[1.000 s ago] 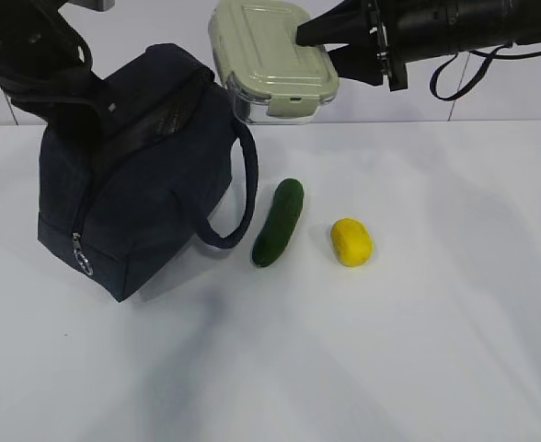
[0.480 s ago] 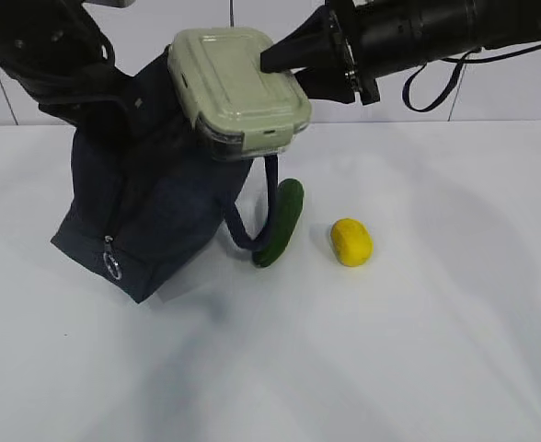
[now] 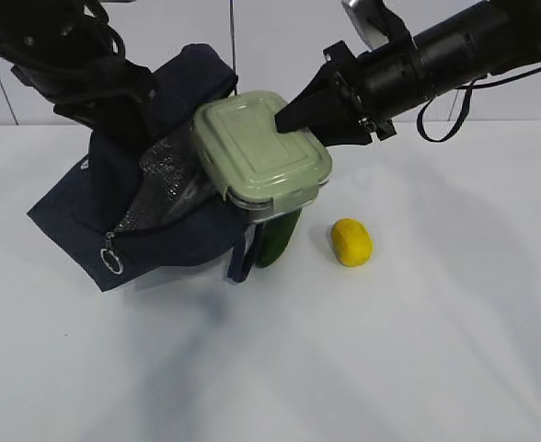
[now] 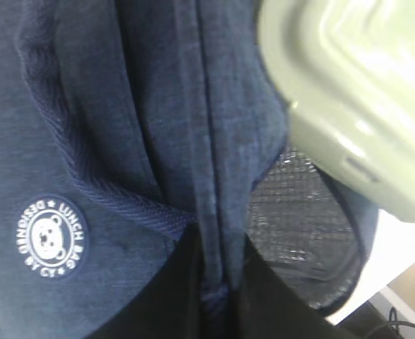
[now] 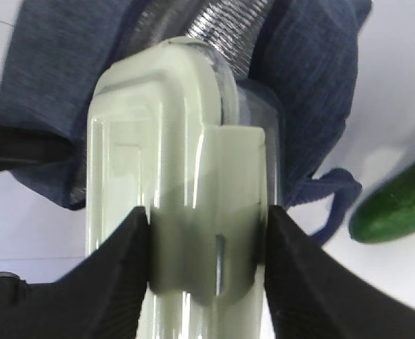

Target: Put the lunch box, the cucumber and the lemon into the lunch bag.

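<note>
Box point(image 3: 262, 157) lowered to bag point(image 3: 160, 216) mouth, clamped in right tool point(image 3: 284, 120); left tool pinching bag fabric, holding it open; cucumber point(image 3: 275, 241), lemon point(image 3: 351, 242) left on counter point(image 3: 390, 350)

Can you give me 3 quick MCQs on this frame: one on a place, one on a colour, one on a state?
1. Where is the lemon?
A. in the bag
B. on the table, right of the cucumber
C. on the box lid

2. Lunch box lid colour?
A. pale green
B. red
C. black

3. State of the lunch bag?
A. zipped shut
B. open, silver lining showing
C. folded flat

Answers: 1 B, it lies on the bare tabletop. 2 A, sage lid between the right fingers. 3 B, the mouth gapes by the box.
</note>
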Controlling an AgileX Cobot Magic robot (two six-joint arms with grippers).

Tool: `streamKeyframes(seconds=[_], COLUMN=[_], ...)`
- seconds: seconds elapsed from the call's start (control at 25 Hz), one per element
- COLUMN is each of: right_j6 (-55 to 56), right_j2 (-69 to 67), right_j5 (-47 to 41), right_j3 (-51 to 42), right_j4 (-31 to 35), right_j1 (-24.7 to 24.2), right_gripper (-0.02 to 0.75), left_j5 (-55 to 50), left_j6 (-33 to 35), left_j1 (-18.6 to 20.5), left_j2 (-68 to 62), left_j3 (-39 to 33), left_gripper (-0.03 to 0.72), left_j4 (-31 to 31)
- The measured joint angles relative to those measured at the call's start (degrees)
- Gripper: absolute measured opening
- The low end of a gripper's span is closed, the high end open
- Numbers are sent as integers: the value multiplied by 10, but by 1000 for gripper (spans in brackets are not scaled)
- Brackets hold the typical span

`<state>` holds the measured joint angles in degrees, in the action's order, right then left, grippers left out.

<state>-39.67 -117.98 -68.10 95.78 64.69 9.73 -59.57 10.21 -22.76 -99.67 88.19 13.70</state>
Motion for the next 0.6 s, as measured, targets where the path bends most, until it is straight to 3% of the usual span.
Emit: streamKeyframes(seconds=[0.36,0.6], right_j6=[-1,-31], right_j2=[-47,-88], right_j5=[1,4], right_j3=[-1,-1], right_j4=[23,95], right_j1=[4,21], right_gripper=[363,363], left_j5=[3,-12], left_j6=[1,5], left_j1=[0,0], left_j2=[0,0], left_j3=[0,0], left_gripper=[23,23], left_j4=[33,47])
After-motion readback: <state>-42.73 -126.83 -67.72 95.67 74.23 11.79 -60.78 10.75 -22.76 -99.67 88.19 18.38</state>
